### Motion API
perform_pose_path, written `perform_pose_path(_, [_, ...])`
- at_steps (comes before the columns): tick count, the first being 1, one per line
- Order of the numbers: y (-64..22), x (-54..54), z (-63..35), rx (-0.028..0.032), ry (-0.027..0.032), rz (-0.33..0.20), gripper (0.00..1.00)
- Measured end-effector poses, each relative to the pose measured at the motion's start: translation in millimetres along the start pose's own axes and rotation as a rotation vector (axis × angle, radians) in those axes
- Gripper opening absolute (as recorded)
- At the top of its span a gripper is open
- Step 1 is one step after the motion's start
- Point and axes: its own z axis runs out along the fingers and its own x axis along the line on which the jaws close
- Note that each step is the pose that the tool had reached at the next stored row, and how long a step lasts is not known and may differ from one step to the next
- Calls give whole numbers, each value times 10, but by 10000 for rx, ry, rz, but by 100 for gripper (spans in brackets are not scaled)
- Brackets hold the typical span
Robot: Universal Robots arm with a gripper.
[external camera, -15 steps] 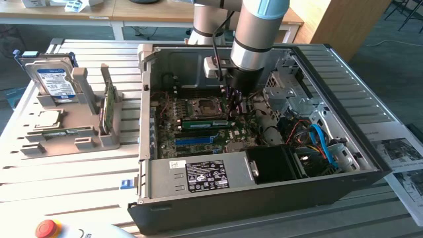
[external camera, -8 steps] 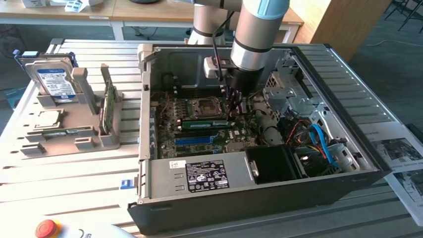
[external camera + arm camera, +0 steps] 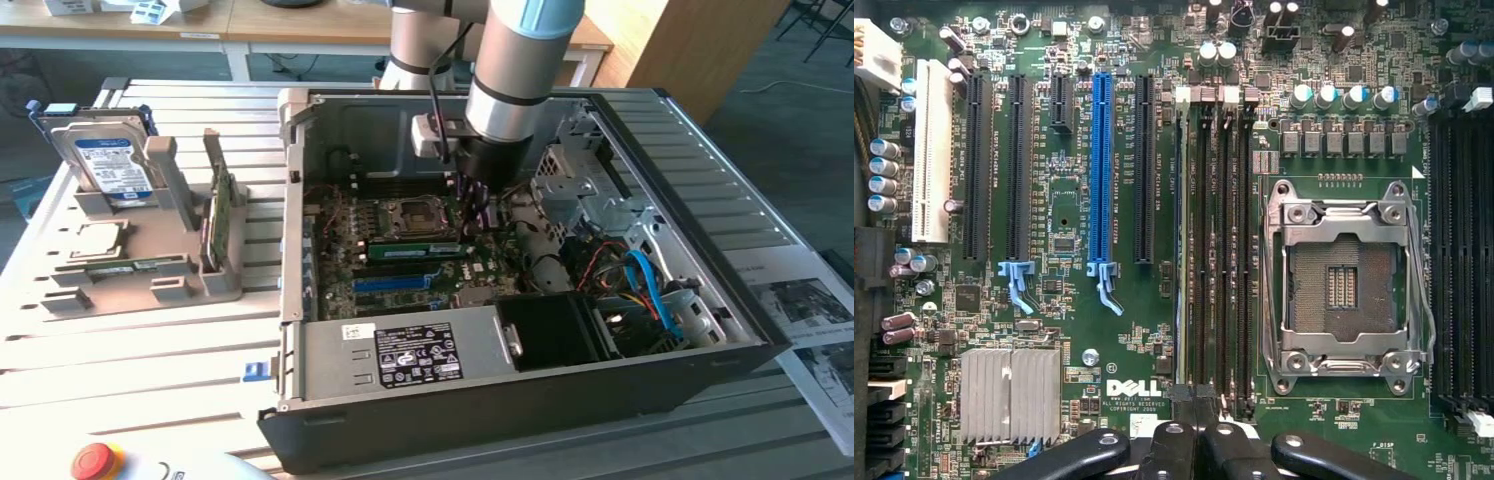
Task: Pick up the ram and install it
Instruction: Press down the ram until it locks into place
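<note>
Open computer case (image 3: 534,400), claw (image 3: 477,200) among slots

Your arm (image 3: 514,60) comes straight down from up top, wrist pointing down. Your gripper (image 3: 477,195) sits low at the arm's end. In the wrist view the gripper (image 3: 1199,425) has its fingers (image 3: 1174,440) pressed tight together, closed all the way.

Bright, even daylight; soft shadows inside the case, slight blur.
</note>
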Motion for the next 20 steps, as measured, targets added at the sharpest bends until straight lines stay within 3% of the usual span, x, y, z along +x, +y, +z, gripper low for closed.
perform_pose_path(20, [-4,4,-177,-16,2,-1,10])
